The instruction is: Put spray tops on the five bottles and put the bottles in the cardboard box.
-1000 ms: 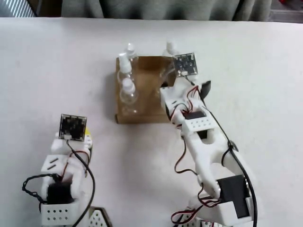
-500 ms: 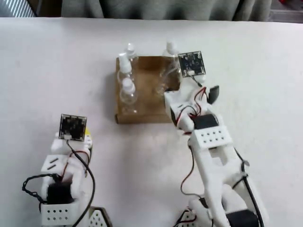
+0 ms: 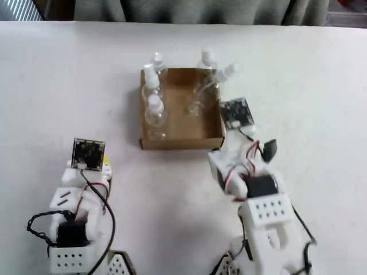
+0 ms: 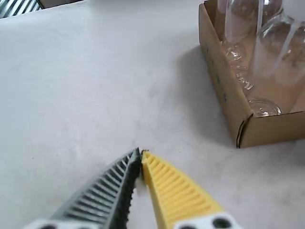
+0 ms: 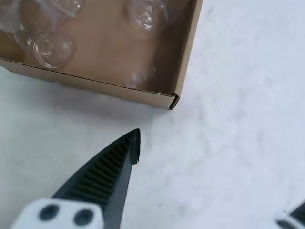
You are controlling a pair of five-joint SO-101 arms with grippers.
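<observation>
The cardboard box sits mid-table with several clear bottles in it, each with a white spray top. Three stand along its left wall, and one at the back right leans toward the right wall. My right arm is just in front of the box's front right corner. The right gripper is open above bare table, its dark finger pointing at the box corner. My left gripper is shut on nothing, low over the table to the front left of the box.
The white table runs wide on both sides of the box and behind it. My left arm is folded at the front left. A curtain hangs past the far edge.
My right arm has drawn back from over the box's right side toward the table's front. The leaning bottle it covered now shows in the box. The left arm has stayed still.
</observation>
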